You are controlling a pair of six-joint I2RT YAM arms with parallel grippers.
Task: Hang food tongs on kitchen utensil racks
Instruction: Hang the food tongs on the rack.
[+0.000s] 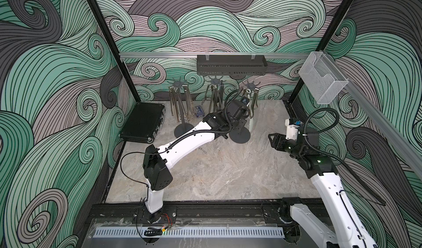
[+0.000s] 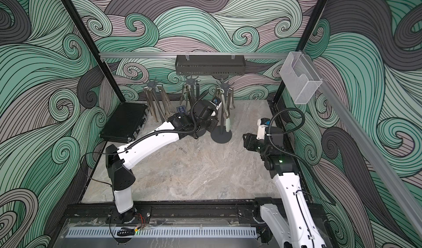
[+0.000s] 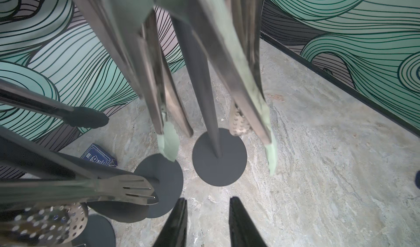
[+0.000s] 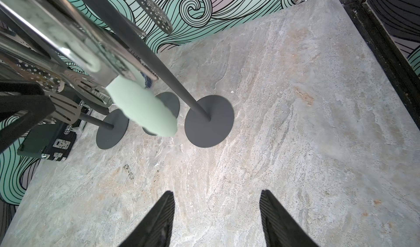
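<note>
Three kitchen utensil racks stand along the back wall: left [image 1: 177, 83], middle [image 1: 215, 80] and right [image 1: 250, 84]. Steel food tongs [image 1: 175, 103] hang from all three. Pale-green-tipped tongs [image 3: 169, 143] hang on the right rack beside its pole [image 3: 204, 98], both tips clear of the round base [image 3: 219, 173]. My left gripper [image 3: 208, 199] is open just in front of that rack, with only bare table between its fingers. Further right, my right gripper [image 4: 217, 192] hangs open over bare table [image 1: 270, 136], holding nothing. The right wrist view shows the green tip [image 4: 143, 109] too.
A black case [image 1: 142, 122] lies at the back left. A small blue box [image 1: 199, 112] sits between the left and middle racks. A dark perforated shelf [image 1: 230, 64] hangs on the back rail. A clear mesh basket [image 1: 322, 80] hangs on the right rail.
</note>
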